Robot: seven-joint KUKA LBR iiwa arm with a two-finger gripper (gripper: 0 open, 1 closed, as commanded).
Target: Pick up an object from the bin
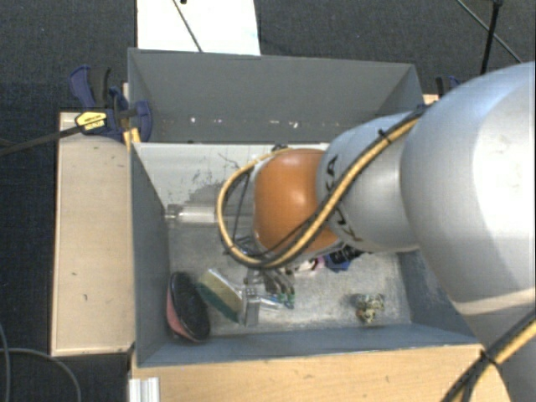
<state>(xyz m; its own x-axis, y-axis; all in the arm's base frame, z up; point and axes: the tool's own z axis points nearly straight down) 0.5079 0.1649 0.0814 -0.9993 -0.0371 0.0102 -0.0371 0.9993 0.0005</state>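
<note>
One gripper [261, 298] low beside green-tan block [219, 295], long axis upper-left to lower-right; grip state untellable

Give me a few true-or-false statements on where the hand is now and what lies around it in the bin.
1. The hand is down in the bin, close beside a green and tan block. True.
2. A clear tube lies near the wall on the view's left. True.
3. The small crumpled thing lies directly under the hand. False: it lies apart from the hand, off to the view's right, on bare floor.
4. The black and pink oval thing sits in the view's upper right corner. False: it is in the lower left corner, just past the block.
</note>
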